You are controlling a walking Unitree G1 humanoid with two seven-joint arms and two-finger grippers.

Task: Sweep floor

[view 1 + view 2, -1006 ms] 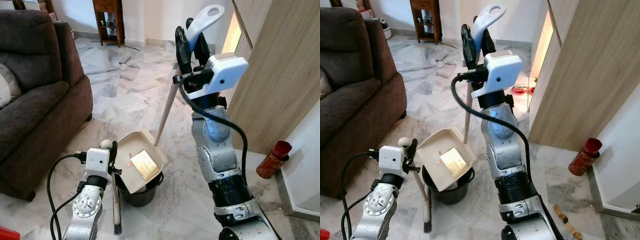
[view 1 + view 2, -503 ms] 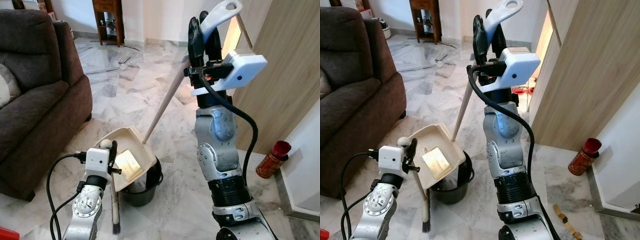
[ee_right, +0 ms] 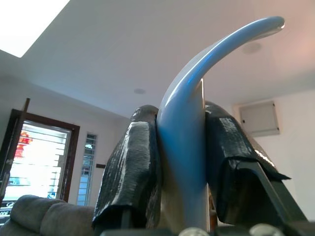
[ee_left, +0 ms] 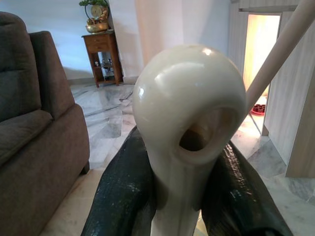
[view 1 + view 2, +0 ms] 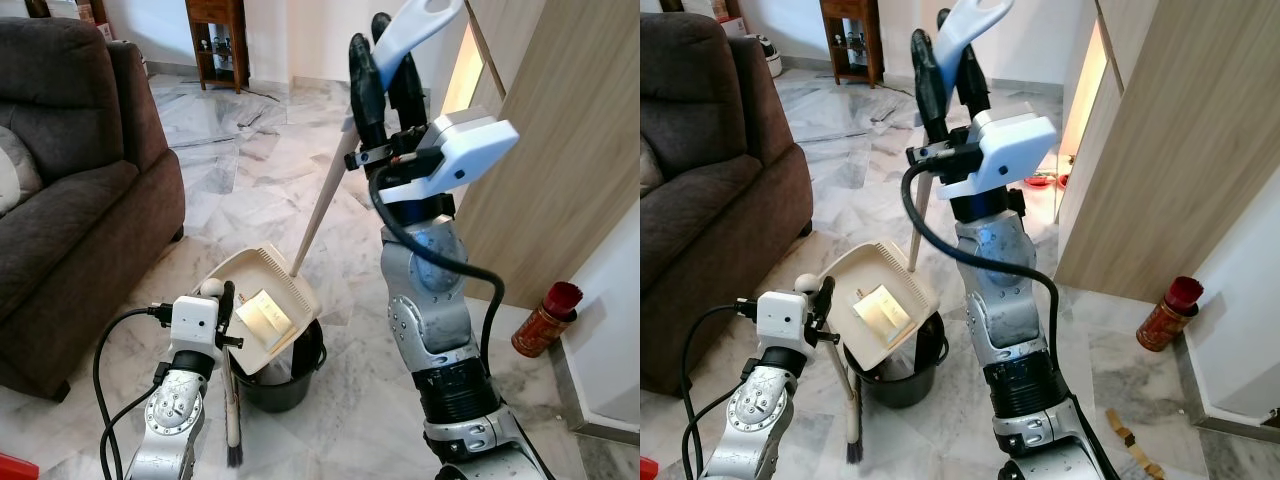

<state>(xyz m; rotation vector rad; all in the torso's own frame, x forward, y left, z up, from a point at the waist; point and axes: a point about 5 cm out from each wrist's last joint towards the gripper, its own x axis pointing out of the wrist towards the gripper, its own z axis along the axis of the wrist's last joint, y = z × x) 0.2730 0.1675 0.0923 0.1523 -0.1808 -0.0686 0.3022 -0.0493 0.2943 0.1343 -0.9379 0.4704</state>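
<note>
My right gripper [image 5: 385, 72] is raised high and shut on the pale blue grip [image 5: 415, 25] of a long-handled dustpan. Its wooden pole [image 5: 320, 205] slants down to the cream pan [image 5: 283, 292], which hangs tilted over a black bucket [image 5: 290, 378]. A yellowish paper scrap [image 5: 262, 314] lies in the pan. Low on the left, my left gripper [image 5: 222, 300] is shut on a short broom just below its cream knob [image 4: 189, 108]; the dark bristles [image 5: 234, 455] touch the floor beside the bucket. In the right wrist view the black fingers [image 3: 133, 167] clamp the grip [image 3: 184, 118].
A dark brown sofa [image 5: 70, 170] stands at the left. On the right is a wooden cabinet wall [image 5: 570, 140], with a red can [image 5: 543, 318] on the floor at its foot. A wooden side table [image 5: 215, 40] is far back. Marble floor lies open ahead.
My right gripper swung the dustpan grip to the right and then back left. The pan rocked over the bucket and the paper scrap slid but stays in it. The left arm held still.
</note>
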